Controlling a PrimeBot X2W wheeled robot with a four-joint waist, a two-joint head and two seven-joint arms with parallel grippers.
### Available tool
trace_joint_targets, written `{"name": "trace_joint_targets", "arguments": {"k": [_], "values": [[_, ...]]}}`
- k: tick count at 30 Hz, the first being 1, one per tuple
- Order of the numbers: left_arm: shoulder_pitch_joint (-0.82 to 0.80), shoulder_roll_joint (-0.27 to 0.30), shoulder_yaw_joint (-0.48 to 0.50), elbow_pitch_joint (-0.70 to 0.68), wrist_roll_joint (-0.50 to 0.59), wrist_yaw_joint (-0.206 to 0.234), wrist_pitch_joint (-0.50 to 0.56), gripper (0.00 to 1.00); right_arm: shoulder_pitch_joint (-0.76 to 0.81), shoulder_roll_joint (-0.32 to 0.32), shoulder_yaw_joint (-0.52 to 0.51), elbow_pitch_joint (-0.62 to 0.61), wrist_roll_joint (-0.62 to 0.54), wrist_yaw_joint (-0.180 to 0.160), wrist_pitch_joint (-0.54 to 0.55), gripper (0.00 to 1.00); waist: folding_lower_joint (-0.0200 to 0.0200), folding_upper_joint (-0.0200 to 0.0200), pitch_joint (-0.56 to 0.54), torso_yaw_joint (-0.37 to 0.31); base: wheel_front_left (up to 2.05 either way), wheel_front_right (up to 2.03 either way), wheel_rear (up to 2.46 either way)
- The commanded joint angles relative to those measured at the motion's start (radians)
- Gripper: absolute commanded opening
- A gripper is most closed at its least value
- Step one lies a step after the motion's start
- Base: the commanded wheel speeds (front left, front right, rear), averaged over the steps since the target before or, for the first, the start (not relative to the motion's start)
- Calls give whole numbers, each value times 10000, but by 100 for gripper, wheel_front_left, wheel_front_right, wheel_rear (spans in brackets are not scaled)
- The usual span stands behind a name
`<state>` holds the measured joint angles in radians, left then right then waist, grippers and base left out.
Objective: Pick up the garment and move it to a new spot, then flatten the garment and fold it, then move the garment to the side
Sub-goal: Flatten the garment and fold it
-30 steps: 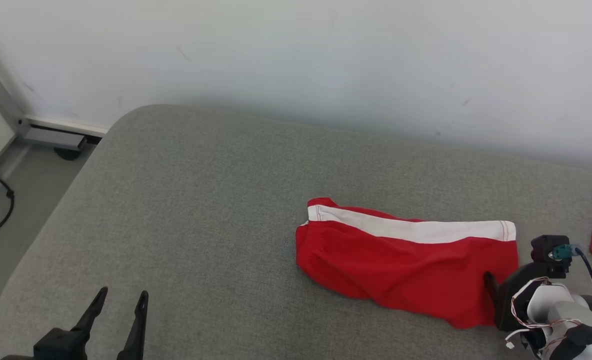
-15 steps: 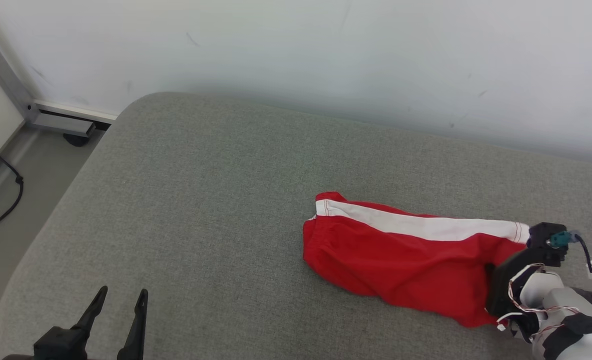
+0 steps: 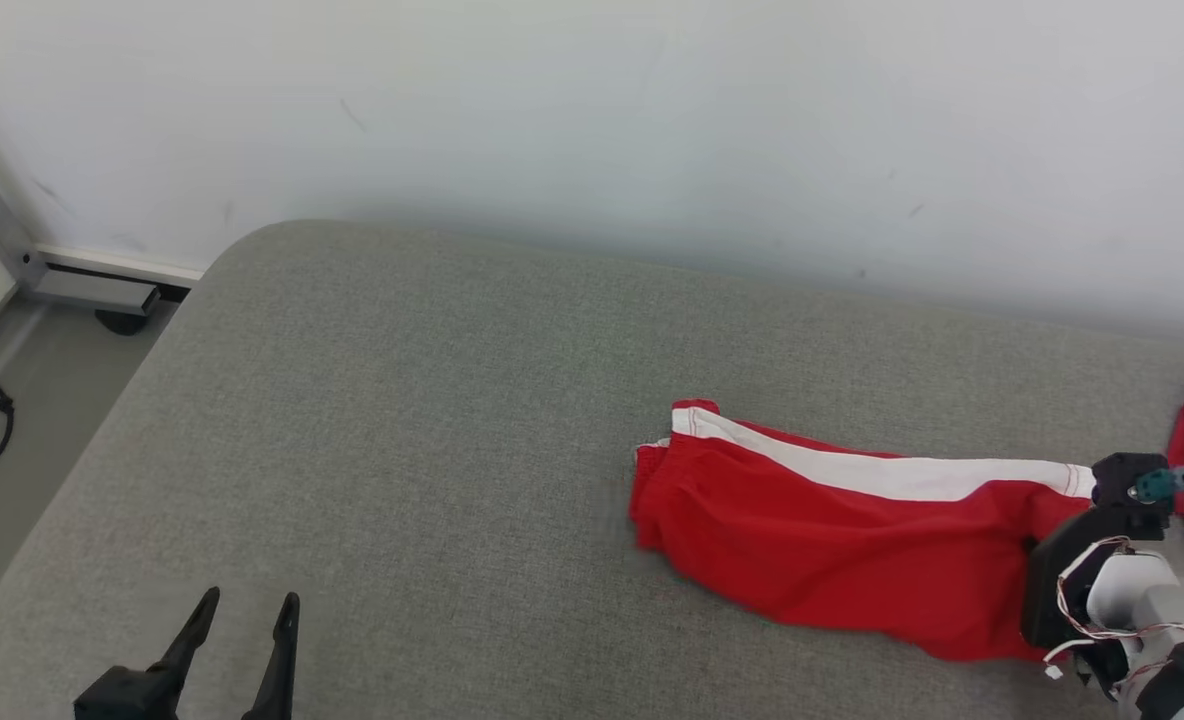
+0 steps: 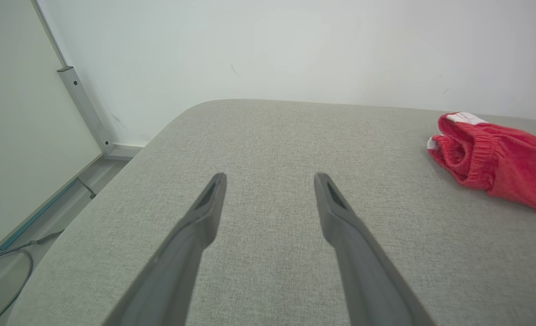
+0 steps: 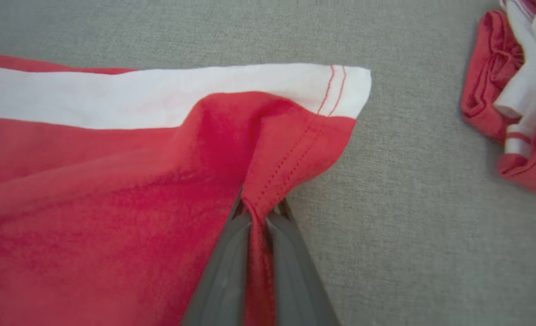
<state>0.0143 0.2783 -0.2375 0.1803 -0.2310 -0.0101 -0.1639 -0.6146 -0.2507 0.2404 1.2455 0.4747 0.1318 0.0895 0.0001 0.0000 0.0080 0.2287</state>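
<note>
Toward the right end of the cushion (image 3: 402, 400), the garment (image 3: 832, 550) is now pinched by the right hand (image 5: 259, 210), which was spread before.

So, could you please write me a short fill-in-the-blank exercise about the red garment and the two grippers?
1. The right gripper pinches the red garment, so its jaws are ____.
2. The left gripper holds nothing above the grey surface, and its jaws are ____.
3. The stripe along the garment is coloured ____.
Missing words: shut; open; white.
</note>
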Motion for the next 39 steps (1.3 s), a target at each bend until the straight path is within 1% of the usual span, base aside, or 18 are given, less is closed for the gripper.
{"name": "trace_joint_targets", "arguments": {"k": [1, 5, 8, 11, 17, 21, 24, 25, 30, 33, 39], "values": [[91, 37, -6, 16, -121, -7, -46, 100, 113, -169, 61, -36, 64, -23, 16, 0, -1, 0, -157, -152, 0, 0, 0], [162, -2, -48, 6, -146, 60, -64, 100, 168, -469, 432, -371, 391, -23, 138, 0, -1, 0, -281, -375, 0, 0, 0], [172, -24, -97, 31, -180, 44, -116, 100, 259, -500, 669, -849, 952, -23, 385, 0, -1, 0, -329, -510, 0, 0, 0], [191, -57, -115, 52, -184, 86, -128, 100, 415, -518, 987, -1723, 1935, -23, 960, 0, -1, 0, -366, -630, 0, 0, 0], [228, -143, -224, 24, -230, 153, -143, 100, 760, -926, 1765, -3763, 4056, -22, 1946, 0, -1, 0, -404, -765, 0, 0, 0], [137, -202, -341, 75, -220, 131, -165, 100, 853, -1124, 2289, -4692, 5056, -15, 2227, 0, -1, 0, -402, -729, 0, 0, 0], [41, -201, -395, 157, -262, 60, -219, 100, 860, -1071, 2689, -5186, 5585, -15, 2251, 0, -1, 0, -414, -633, 0, 0, 0], [11, -200, -421, 194, -273, 13, -247, 100, 852, -1052, 2822, -5311, 5706, -15, 2228, 0, -1, 0, -420, -580, 0, 0, 0], [-76, -207, -499, 239, -265, 49, -275, 100, 671, -819, 3418, -5646, 6319, -15, 1972, 0, -1, 0, -452, -278, 0, 0, 0], [-101, -228, -563, 243, -255, 52, -269, 100, 572, -751, 3577, -5585, 6464, -15, 1822, 0, -1, 0, -461, -137, 0, 0, 0], [-152, -246, -663, 370, -319, -23, -327, 100, 273, -368, 3932, -5108, 6854, -15, 1368, 0, -1, 0, -464, 297, 0, 0, 0]]}}
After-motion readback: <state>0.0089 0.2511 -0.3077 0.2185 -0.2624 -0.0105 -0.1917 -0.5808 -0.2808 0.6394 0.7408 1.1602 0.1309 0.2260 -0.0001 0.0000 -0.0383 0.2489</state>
